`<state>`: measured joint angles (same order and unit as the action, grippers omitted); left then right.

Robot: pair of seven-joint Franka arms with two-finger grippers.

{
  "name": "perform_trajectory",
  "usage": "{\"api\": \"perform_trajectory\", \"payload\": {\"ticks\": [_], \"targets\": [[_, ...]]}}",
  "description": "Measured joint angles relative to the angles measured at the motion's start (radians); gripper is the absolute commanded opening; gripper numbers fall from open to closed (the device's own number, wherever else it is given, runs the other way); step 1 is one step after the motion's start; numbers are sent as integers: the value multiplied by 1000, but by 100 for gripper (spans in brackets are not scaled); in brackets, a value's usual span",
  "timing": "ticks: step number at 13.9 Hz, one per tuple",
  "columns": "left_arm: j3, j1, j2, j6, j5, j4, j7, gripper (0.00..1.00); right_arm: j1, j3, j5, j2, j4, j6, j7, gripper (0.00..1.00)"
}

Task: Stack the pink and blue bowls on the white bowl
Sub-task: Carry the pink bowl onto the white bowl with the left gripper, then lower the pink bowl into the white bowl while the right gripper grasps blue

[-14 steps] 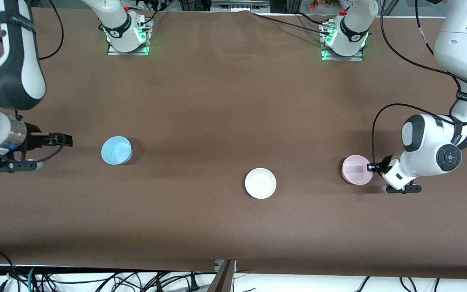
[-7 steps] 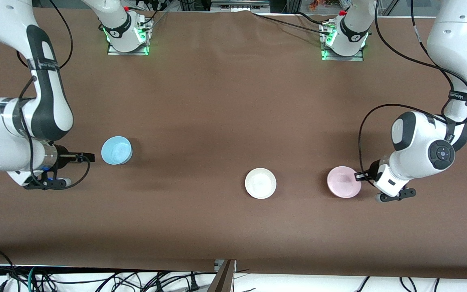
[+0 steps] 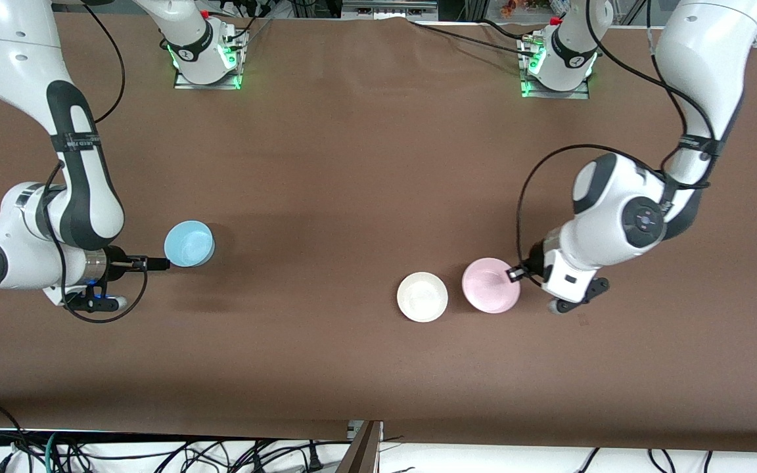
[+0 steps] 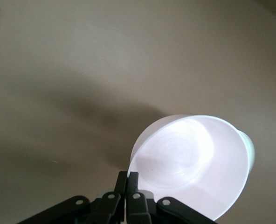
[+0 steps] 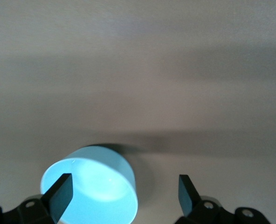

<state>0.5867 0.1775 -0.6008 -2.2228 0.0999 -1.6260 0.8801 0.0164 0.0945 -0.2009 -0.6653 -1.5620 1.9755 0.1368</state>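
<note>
My left gripper is shut on the rim of the pale pink bowl. It holds the bowl tilted, just beside the white bowl on the side toward the left arm's end of the table. In the left wrist view both fingers pinch the pink bowl's edge. The light blue bowl stands upright toward the right arm's end. My right gripper is open and low, right at the blue bowl's rim. In the right wrist view the blue bowl sits by one finger of the right gripper, partly between the two.
Brown cloth covers the whole table. The two arm bases stand at its edge farthest from the front camera. Cables hang below the table's nearest edge.
The left gripper has carried the pink bowl from the left arm's end to right beside the white bowl. The right gripper has moved down to the blue bowl's rim, still open.
</note>
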Motion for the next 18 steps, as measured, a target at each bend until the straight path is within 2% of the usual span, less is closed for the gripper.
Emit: {"api": "perform_trajectory", "payload": {"ticks": [3, 7, 11, 14, 15, 17, 18], "targets": [[-2, -97, -6, -79, 0, -1, 153, 0, -1, -2, -2, -9, -44, 47, 18, 100], [-18, -139, -40, -159, 0, -1, 226, 0, -1, -3, -8, -6, -66, 48, 40, 100], [-123, -250, -67, -213, 2, -1, 274, 0, 0, -3, -8, 12, -99, 47, 61, 100], [-148, -288, -79, -237, 2, -1, 301, 0, 0, -3, -8, 31, -130, 49, 64, 99], [-150, -289, -82, -246, 2, -1, 305, 0, 0, -3, -8, 36, -138, 52, 65, 90], [-155, -289, -90, -269, 2, -1, 307, 0, 0, -3, -8, 47, -161, 80, 68, 61], [-157, -289, -96, -276, 2, -1, 307, 0, 0, -3, -8, 52, -175, 95, 69, 53]]}}
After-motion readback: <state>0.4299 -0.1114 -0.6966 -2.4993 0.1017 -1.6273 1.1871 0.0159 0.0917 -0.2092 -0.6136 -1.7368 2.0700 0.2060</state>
